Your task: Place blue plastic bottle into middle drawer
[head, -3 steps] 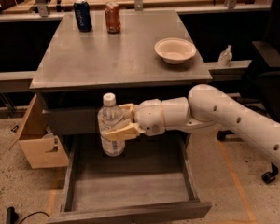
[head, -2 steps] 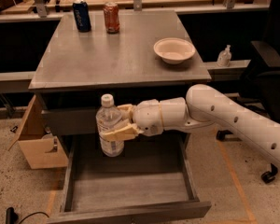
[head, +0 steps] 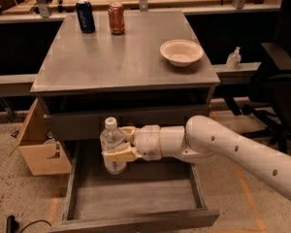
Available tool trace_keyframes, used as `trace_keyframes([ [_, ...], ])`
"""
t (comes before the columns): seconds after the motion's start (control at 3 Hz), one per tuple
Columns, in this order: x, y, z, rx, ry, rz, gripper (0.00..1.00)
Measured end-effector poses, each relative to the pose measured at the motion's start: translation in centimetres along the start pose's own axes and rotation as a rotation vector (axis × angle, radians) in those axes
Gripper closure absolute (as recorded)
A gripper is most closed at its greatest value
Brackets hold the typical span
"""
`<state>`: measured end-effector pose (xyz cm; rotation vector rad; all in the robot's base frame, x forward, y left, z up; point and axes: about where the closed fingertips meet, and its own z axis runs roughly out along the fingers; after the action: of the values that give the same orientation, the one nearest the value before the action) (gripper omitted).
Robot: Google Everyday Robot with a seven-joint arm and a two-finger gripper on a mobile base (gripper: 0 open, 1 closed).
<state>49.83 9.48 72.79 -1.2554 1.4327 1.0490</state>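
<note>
The blue plastic bottle (head: 112, 144) is a clear bottle with a white cap, held upright. My gripper (head: 121, 143) reaches in from the right on a white arm and is shut on the bottle's middle. The bottle hangs above the back left part of the middle drawer (head: 136, 198), a wide grey wooden drawer pulled open below the cabinet top. The bottle's base is still well above the drawer floor.
On the grey cabinet top (head: 111, 57) stand a dark blue can (head: 85, 15) and a red-orange can (head: 117, 18) at the back, and a white bowl (head: 181, 52) at the right. A cardboard box (head: 39, 144) sits left of the cabinet. A black chair (head: 281, 81) is at the right.
The gripper and bottle have shifted slightly left and down toward the drawer; otherwise nothing has moved.
</note>
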Motion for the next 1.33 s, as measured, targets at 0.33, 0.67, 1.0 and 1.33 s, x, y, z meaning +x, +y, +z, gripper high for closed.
trace_keyframes([
  [0.33, 4.8, -1.0, 2.0, 0.039, -0.031, -0.019, 1.00],
  [0.67, 8.6, -2.1, 4.1, 0.018, -0.001, -0.057, 1.00],
  [1.0, 12.3, -2.6, 6.6, -0.030, 0.040, -0.081, 1.00],
  [1.33, 15.9, -2.0, 8.9, -0.054, 0.061, -0.062, 1.00],
])
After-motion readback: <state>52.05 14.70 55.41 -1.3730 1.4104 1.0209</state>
